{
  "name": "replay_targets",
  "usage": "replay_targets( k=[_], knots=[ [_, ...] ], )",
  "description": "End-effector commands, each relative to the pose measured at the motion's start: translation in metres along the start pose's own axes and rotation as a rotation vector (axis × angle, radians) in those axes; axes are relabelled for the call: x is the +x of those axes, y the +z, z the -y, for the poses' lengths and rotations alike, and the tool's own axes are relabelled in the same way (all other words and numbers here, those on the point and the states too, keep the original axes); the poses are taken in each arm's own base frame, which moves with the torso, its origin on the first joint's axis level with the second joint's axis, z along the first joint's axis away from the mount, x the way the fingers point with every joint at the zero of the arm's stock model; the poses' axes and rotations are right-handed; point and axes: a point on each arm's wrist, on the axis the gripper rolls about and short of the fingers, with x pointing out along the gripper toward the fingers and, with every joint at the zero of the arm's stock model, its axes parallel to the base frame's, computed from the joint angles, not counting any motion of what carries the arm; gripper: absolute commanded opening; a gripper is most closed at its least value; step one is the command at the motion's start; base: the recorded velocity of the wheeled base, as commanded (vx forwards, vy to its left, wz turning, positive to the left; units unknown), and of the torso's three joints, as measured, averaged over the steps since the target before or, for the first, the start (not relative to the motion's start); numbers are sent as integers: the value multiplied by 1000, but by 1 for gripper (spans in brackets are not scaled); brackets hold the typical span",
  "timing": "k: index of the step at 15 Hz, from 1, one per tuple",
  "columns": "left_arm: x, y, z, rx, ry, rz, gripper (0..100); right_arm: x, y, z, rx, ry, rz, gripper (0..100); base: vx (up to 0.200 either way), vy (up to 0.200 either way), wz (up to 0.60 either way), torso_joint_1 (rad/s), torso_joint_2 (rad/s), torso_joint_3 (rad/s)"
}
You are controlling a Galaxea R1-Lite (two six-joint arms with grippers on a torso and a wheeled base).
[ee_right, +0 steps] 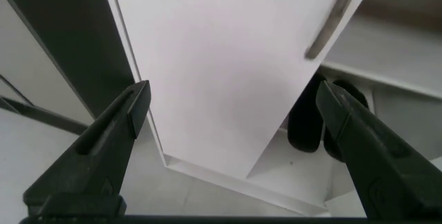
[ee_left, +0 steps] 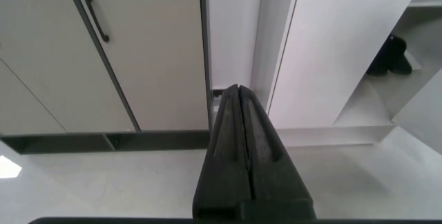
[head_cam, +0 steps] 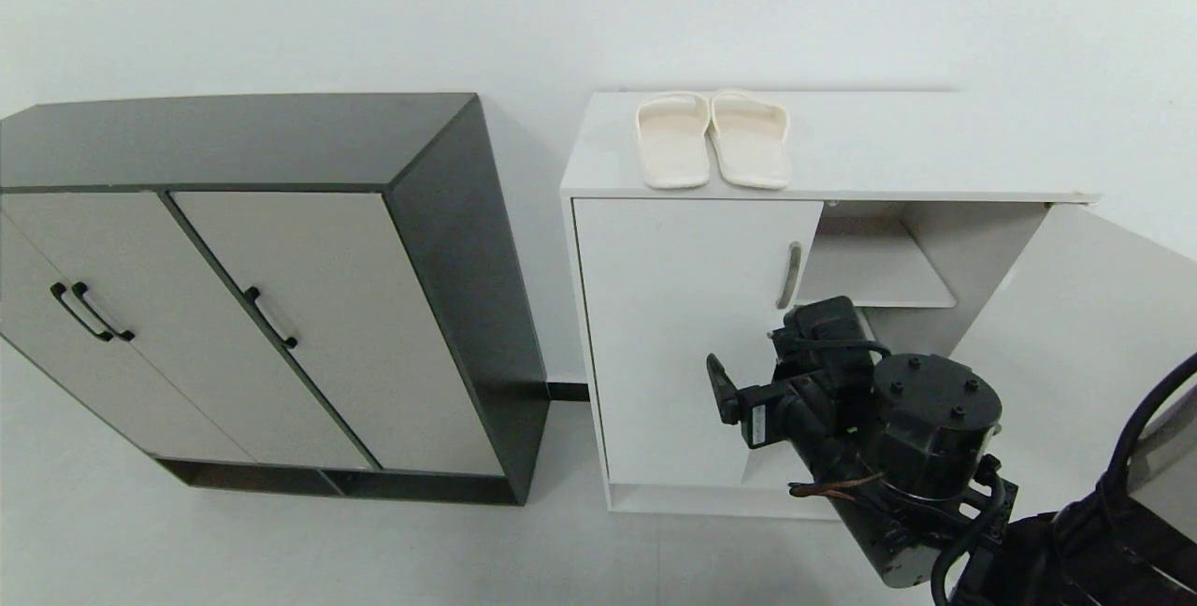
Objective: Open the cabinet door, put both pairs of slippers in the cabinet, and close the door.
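Your right gripper (ee_right: 233, 91) hangs spread before the open white cabinet (head_cam: 673, 335), dark slippers (ee_right: 305, 124) inside. Cream slippers (head_cam: 713, 140) on its top's left end look next; left gripper (ee_left: 239, 96) is clenched empty.

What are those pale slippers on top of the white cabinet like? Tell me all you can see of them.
The cream slippers are a matched pair of slides, each with a wide band across the front, in what looks like soft foam. They lie flat, side by side and touching, on top of the white cabinet, toward its left end, with bands toward the wall and heels near the front edge. Nothing else touches them.
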Motion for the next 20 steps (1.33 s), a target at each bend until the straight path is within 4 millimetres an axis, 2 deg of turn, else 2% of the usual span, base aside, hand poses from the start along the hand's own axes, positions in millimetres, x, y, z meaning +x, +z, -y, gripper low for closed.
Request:
replay_targets(
  k=[1,3,6,9,11,12,15,17,20],
  knots=[
    [0,0,0,0,0,1,0,0,-1,0,-3,3,-3,100,0,0,0,222,-525,-315],
    [0,0,0,-1,0,1,0,-2,3,1,7,32,29,100,0,0,0,229,-547,-317],
    [0,0,0,-1,2,1,0,-5,-2,1,-29,56,50,100,0,0,0,121,-295,-172],
    [0,0,0,0,0,1,0,-3,11,0,-61,59,35,100,0,0,0,15,-25,-12],
    [0,0,0,2,0,1,0,0,30,-4,-12,73,-1,100,0,0,0,0,0,0],
    [0,0,0,3,0,2,0,5,53,-6,55,46,-37,100,0,0,0,0,0,0],
    [0,0,0,6,0,1,0,11,92,-9,96,-86,-92,100,0,0,0,0,0,0],
    [0,0,0,5,0,1,0,16,106,-10,123,-99,-97,100,0,0,0,0,0,0],
    [0,0,0,6,0,1,0,19,113,-11,197,-107,-121,100,0,0,0,0,0,0]
  ],
)
